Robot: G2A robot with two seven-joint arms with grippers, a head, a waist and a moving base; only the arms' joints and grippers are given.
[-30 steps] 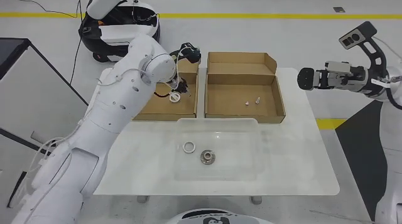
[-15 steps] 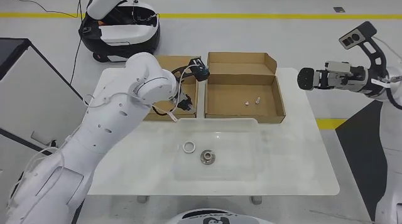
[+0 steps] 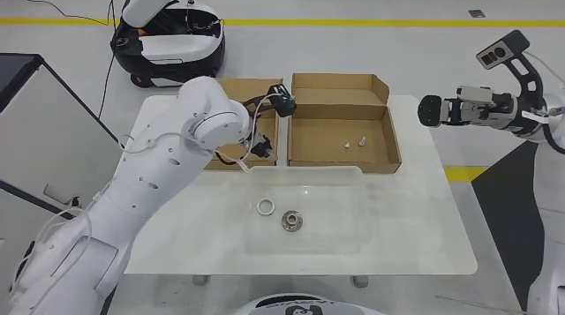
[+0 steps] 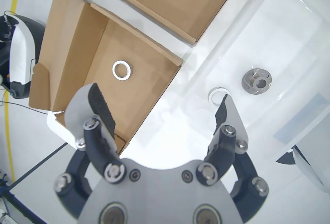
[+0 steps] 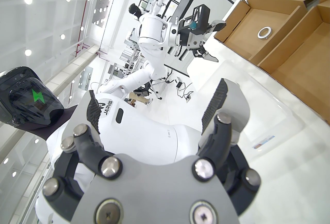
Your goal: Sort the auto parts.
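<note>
Two brown cardboard boxes sat upper centre. The left gripper (image 3: 259, 146), spread and empty, hung over the left box (image 3: 237, 91), which held one white ring (image 4: 122, 70). Just below, a clear plastic tray (image 3: 305, 170) held a second white ring (image 3: 265, 206) and one grey metal flange (image 3: 291, 220). The right box (image 3: 340, 110) held two small metal fasteners (image 3: 349, 145). At far right, the right gripper (image 3: 425, 110) gaped empty.

Two cardboard boxes stand on the one desk (image 3: 424, 218): a left box (image 4: 144, 55) and a right box (image 3: 318, 134). One clear tray (image 3: 305, 172) is there too. There are two white rings, one ring (image 4: 122, 70) in the left box and another ring (image 3: 264, 206) in the tray. One metal flanged hub (image 3: 290, 220) lies in the tray. Two small fasteners lie in the right box, one fastener (image 3: 348, 145) beside the other fastener (image 3: 361, 138).
</note>
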